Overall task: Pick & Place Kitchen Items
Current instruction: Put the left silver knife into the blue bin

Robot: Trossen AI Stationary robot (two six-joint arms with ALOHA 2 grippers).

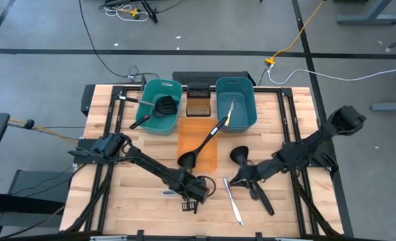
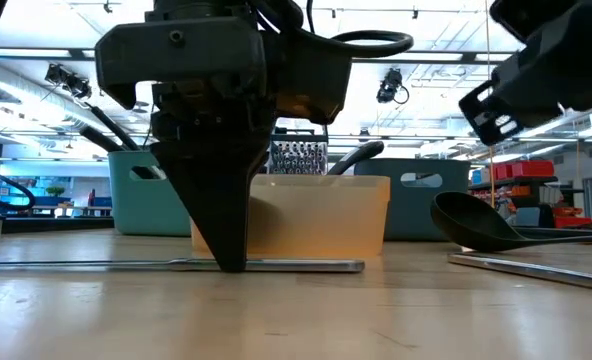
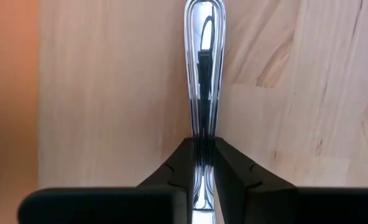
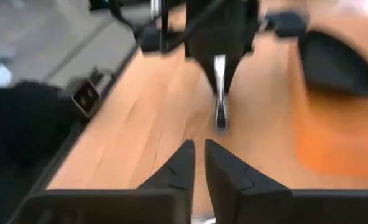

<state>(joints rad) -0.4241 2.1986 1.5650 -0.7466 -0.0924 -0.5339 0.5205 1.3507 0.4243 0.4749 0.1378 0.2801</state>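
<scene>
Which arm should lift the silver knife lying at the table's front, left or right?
Left. The left gripper is already around the silver knife lying flat on the table. The right gripper is off to the side, holding nothing.

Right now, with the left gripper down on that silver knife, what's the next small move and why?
Probably close the grip. The left gripper is still part open around the silver knife, which lies flat on the table. Gripping it comes before carrying it toward a teal tub.
</scene>
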